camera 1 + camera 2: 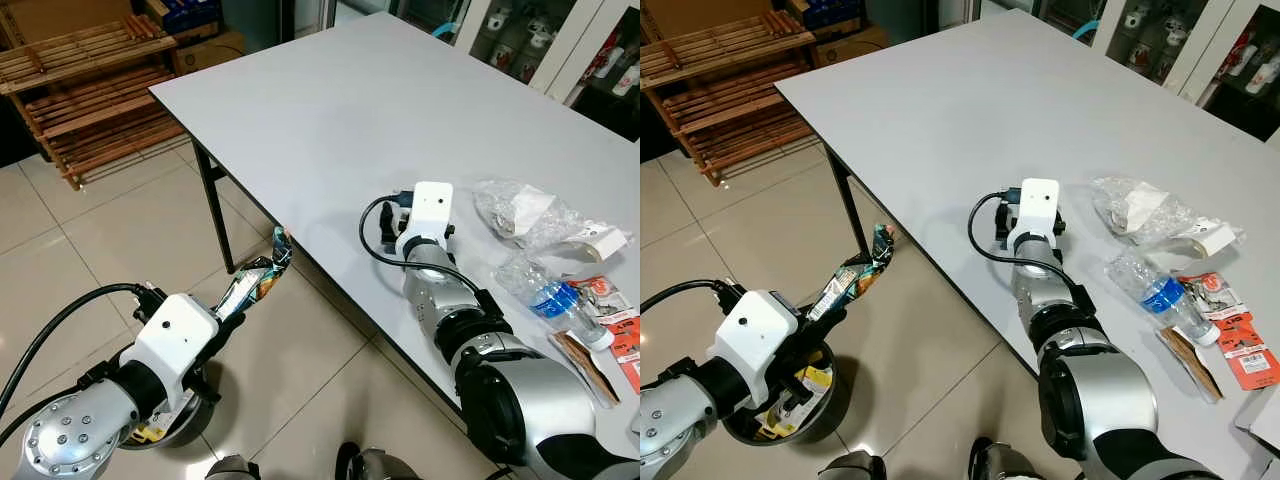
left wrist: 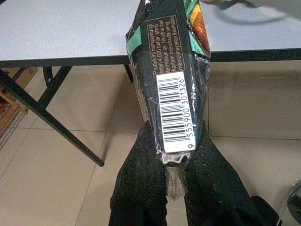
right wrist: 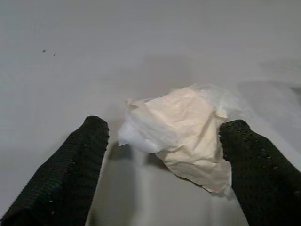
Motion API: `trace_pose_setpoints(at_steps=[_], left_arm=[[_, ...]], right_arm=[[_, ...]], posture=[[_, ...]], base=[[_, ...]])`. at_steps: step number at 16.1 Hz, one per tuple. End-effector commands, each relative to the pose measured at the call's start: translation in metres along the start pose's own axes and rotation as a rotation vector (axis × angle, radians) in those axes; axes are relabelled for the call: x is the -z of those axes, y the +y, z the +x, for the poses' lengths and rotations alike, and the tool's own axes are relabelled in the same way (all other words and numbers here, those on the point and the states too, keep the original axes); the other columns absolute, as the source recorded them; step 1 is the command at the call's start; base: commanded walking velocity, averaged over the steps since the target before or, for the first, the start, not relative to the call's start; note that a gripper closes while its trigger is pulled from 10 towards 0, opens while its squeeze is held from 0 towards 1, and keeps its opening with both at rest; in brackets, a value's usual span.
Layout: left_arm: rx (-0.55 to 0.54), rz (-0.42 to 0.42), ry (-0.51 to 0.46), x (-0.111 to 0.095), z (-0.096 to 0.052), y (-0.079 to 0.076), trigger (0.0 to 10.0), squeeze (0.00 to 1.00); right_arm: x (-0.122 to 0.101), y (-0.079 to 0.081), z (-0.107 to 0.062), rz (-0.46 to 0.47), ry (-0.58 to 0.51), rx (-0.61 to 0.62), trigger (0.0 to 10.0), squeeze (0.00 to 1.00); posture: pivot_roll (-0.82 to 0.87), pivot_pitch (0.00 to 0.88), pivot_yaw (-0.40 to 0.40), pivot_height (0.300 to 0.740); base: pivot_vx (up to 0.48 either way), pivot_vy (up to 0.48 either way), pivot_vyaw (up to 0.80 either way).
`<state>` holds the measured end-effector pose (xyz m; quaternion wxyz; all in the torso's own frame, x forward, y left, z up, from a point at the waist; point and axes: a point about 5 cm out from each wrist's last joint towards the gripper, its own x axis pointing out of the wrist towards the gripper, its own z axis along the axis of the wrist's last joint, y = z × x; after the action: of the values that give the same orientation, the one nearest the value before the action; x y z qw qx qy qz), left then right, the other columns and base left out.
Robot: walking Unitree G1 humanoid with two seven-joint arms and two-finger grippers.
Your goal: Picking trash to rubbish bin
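The left gripper [image 2: 175,162] pinched the tail of a glossy, crinkled snack wrapper [image 1: 256,281], barcode side showing, held over tiled floor beside the tabletop's [image 1: 330,120] near edge and off to the side of the round metal rubbish bin [image 1: 825,420]; the right gripper [image 3: 164,150] rested on the smooth grey tabletop, its knitted black fingers [image 3: 70,165] spread wide around a crumpled tissue [image 3: 183,132]; a crushed plastic bottle [image 1: 550,295], clear film bag [image 1: 525,215] and red packets [image 1: 615,310] crowded the near right edge; the far half lay open.
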<state>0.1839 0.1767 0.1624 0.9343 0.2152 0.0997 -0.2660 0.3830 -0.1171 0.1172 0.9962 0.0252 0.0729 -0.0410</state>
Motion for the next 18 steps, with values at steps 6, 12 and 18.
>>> trace_pose_setpoints(at_steps=[6,12,18], left_arm=[[0.028,-0.002,-0.012,-0.0034,0.0018,-0.0015,10.0,0.00],[0.026,0.009,-0.010,-0.0034,0.0039,0.0008,10.0,0.00],[0.018,0.013,-0.004,-0.0014,0.0070,0.0039,10.0,0.00]], right_arm=[[0.0007,0.0003,-0.0003,0.049,0.000,-0.006,0.0,0.00],[0.0008,0.0004,0.0000,0.066,0.007,-0.011,0.0,0.00],[0.0009,0.0007,0.0002,0.090,0.015,-0.010,0.0,0.00]], posture=[[0.25,0.159,-0.069,0.740],[0.26,0.144,-0.067,0.740],[0.27,0.121,-0.066,0.740]], base=[[0.000,0.000,0.00],[0.000,0.000,0.00],[0.000,0.000,0.00]])
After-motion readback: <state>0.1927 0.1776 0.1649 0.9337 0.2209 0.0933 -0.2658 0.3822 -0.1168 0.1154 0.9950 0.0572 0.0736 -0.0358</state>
